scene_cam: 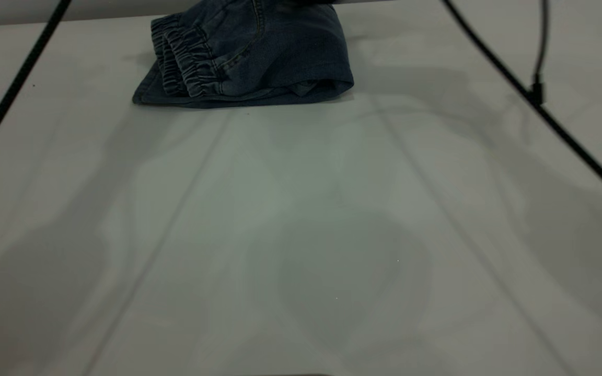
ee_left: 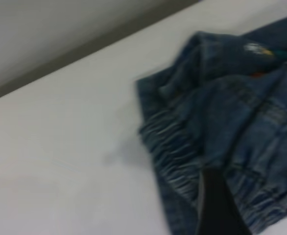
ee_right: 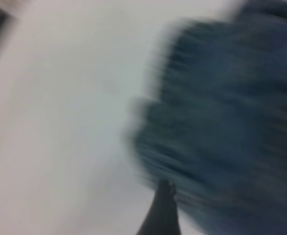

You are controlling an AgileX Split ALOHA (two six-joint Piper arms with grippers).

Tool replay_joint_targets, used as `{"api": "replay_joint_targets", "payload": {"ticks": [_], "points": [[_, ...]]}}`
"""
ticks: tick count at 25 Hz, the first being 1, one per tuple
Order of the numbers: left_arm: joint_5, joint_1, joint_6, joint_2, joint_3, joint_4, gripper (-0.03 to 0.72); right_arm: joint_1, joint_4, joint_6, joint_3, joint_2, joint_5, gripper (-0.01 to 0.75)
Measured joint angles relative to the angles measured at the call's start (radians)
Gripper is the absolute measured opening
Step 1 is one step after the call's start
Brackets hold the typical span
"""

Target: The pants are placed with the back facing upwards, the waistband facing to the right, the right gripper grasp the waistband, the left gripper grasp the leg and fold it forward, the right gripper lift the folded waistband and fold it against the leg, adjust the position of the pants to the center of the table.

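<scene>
Folded pants (scene_cam: 259, 52) at the tabletop's (scene_cam: 301, 235) far edge

Soft faded denim in a thick bundle, its ruffled, stitched waistband (scene_cam: 186, 60) toward the left; smooth pale surface lies open in front. The left gripper is partly open, and one dark fingertip (ee_left: 217, 205) overlaps the waistband; whether the right gripper is open, I cannot tell.

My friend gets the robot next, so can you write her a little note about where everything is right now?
Left gripper: close over the pants, by the waistband; its jaws are partly open.
Right gripper: beside the pants' edge; its view is blurred, jaws unclear.
Pants: already folded into a compact bundle, with the gathered waistband on the bundle's left side in the exterior view.
Position: the bundle lies at the far edge of the table, not in the middle.
Done: the folds look finished.
Left: bring the bundle to the table's center.
</scene>
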Motion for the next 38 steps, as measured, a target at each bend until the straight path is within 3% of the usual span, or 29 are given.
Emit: {"api": "replay_joint_targets", "payload": {"ticks": [5, 9, 13, 20, 29, 38], "points": [[0.0, -0.024, 0.044, 0.082, 0.0, -0.053, 0.36, -0.123, -0.332, 0.155, 0.0, -0.042, 0.101, 0.57], [0.0, -0.078, 0.12, 0.17, 0.0, -0.033, 0.36, -0.169, -0.417, 0.195, -0.001, -0.069, 0.15, 0.57], [-0.001, -0.122, 0.212, 0.247, 0.0, 0.049, 0.36, -0.171, -0.433, 0.197, -0.001, -0.09, 0.184, 0.57], [-0.069, -0.126, 0.229, 0.325, 0.0, 0.122, 0.36, -0.17, -0.438, 0.197, -0.001, -0.121, 0.232, 0.57], [-0.04, -0.135, 0.183, 0.353, -0.012, -0.014, 0.36, -0.17, -0.44, 0.198, -0.003, -0.122, 0.253, 0.57], [0.0, -0.233, 0.165, 0.355, -0.016, -0.042, 0.36, -0.179, -0.486, 0.216, -0.121, -0.122, 0.3, 0.57]]}}
